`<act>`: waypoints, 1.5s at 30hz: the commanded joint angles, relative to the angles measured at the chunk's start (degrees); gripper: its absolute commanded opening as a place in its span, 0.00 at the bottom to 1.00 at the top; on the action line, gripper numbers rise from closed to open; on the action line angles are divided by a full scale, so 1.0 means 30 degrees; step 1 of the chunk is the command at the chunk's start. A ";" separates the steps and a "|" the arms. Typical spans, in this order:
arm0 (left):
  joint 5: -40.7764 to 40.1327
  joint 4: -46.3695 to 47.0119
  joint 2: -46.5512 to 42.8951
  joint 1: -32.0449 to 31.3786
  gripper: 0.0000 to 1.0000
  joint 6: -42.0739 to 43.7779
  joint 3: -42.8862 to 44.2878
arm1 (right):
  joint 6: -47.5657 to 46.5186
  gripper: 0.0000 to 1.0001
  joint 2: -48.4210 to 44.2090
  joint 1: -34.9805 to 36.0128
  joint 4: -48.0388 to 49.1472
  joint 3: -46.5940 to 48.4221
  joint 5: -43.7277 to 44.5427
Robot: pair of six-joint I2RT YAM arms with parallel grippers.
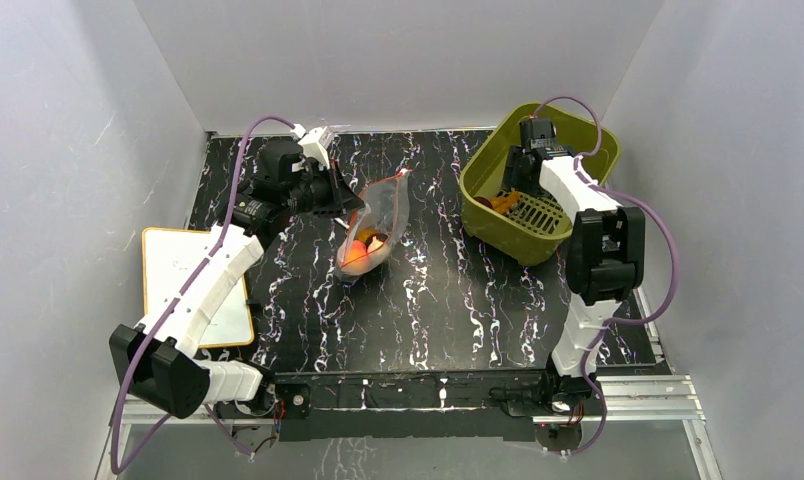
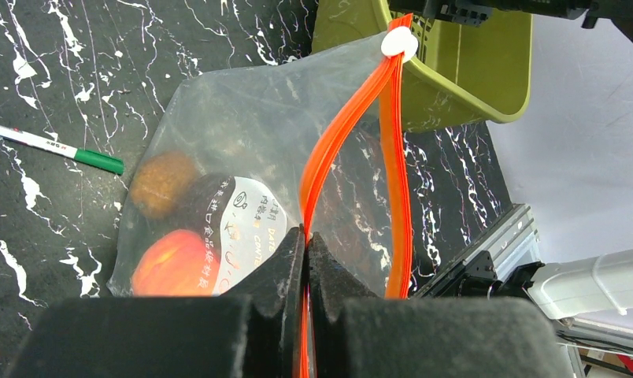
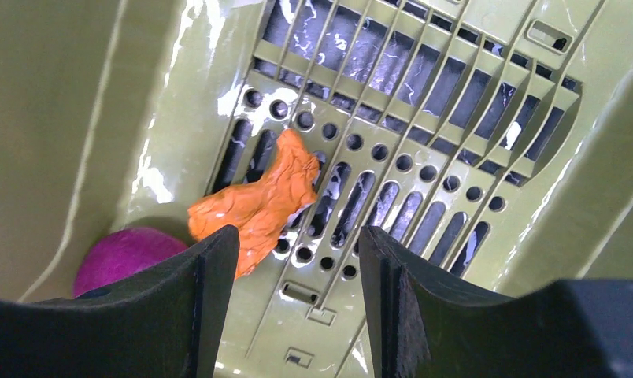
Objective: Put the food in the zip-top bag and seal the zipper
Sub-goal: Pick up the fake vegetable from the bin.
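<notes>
The clear zip-top bag [image 1: 376, 225] lies on the table with its mouth held up. It holds a peach [image 2: 175, 264], a beige-brown piece [image 2: 162, 183] and a dark piece [image 2: 207, 205]. My left gripper [image 2: 306, 235] is shut on one lip of the red-orange zipper [image 2: 341, 134], whose white slider [image 2: 398, 43] sits at the far end. My right gripper [image 3: 297, 244] is open inside the olive-green basket [image 1: 498, 215], just above an orange piece [image 3: 262, 203] and a purple piece [image 3: 124, 256].
A white pen with a green cap [image 2: 57, 148] lies on the table left of the bag. A whiteboard [image 1: 193, 285] sits at the table's left edge. The basket [image 2: 471, 71] stands close to the right of the bag's mouth.
</notes>
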 commanded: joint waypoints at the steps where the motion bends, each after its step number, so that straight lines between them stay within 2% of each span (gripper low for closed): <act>1: 0.0264 0.0000 -0.0820 -0.0044 0.00 0.0215 0.0536 | -0.0600 0.55 0.0865 -0.0256 0.1186 0.1205 0.0887; 7: 0.0215 -0.0181 -0.0639 -0.0044 0.00 0.0395 0.0827 | -0.0648 0.53 0.2073 -0.0283 0.1611 0.2131 -0.0314; 18: -0.0202 -0.0495 -0.0540 -0.0048 0.00 0.0598 0.1083 | -0.0939 0.45 0.4023 -0.0296 0.1071 0.4306 -0.0269; 26: -0.0298 -0.0322 -0.0446 -0.0017 0.00 0.0596 0.1109 | -0.1045 0.40 0.4332 -0.0286 0.0790 0.4039 -0.0202; 45: -0.0413 -0.0379 -0.0447 -0.0015 0.00 0.0537 0.1140 | -0.1259 0.37 0.4620 -0.0365 0.0758 0.3164 0.0202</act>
